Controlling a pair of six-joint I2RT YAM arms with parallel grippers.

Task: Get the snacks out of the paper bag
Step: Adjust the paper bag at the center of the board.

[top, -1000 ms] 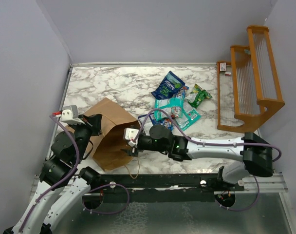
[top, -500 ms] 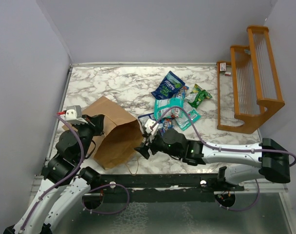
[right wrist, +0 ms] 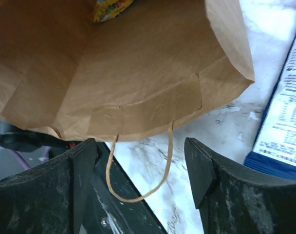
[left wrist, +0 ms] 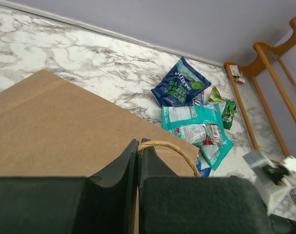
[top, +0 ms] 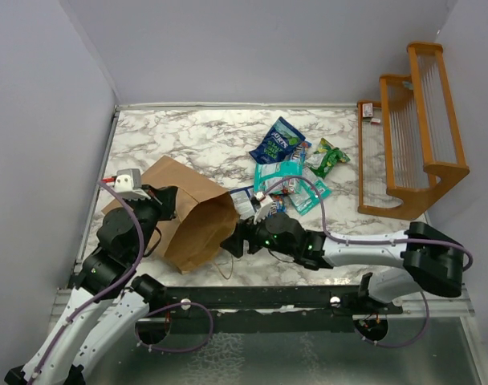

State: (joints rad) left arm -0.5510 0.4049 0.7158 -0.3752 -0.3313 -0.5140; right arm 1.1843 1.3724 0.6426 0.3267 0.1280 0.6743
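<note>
rack: orange wooden rack (top: 408,132), upright, right edge | surface: marble table (top: 188,140), white, grey-veined

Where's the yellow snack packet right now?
Right wrist view: the yellow packet lies inside the paper bag, at the frame's top left, well past the bag's mouth.

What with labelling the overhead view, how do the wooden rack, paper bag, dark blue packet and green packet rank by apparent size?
Largest to smallest:
1. wooden rack
2. paper bag
3. dark blue packet
4. green packet
The rack stands taller, nearer the camera, so its lead is unsure.
</note>
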